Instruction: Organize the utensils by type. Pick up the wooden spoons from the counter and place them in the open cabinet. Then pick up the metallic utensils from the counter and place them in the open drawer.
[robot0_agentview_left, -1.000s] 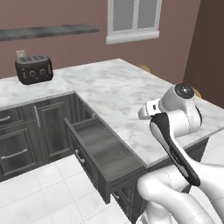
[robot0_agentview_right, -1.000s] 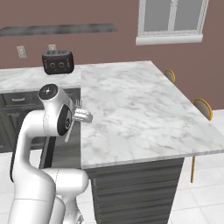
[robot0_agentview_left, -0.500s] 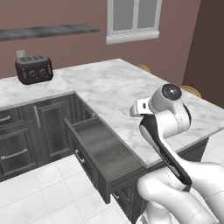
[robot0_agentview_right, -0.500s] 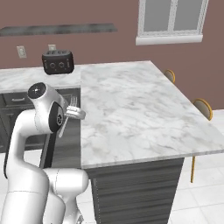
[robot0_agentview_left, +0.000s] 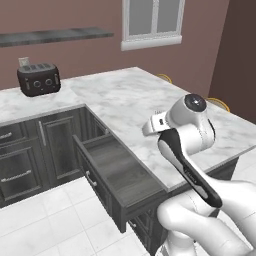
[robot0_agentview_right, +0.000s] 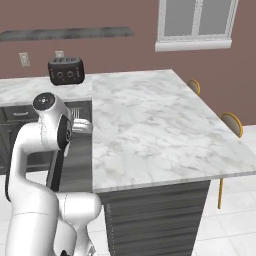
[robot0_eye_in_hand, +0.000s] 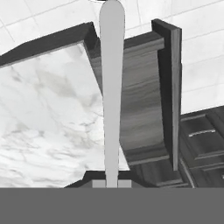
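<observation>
Spreading wide, one veined white marble counter tops dark wood-grain units; one shallow drawer stands pulled out at its near left edge. Beyond, one black toaster sits far left. Over the drawer, the gripper pinches one slim silver utensil handle.

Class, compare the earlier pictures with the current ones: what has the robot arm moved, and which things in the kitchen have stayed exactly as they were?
The white robot arm has swung from over the white marble counter toward the open dark grey drawer, carrying the thin silver utensil along, its end now hanging over the drawer. The tool stays shut on the utensil's handle. The drawer stays open; the black toaster has not moved.
</observation>
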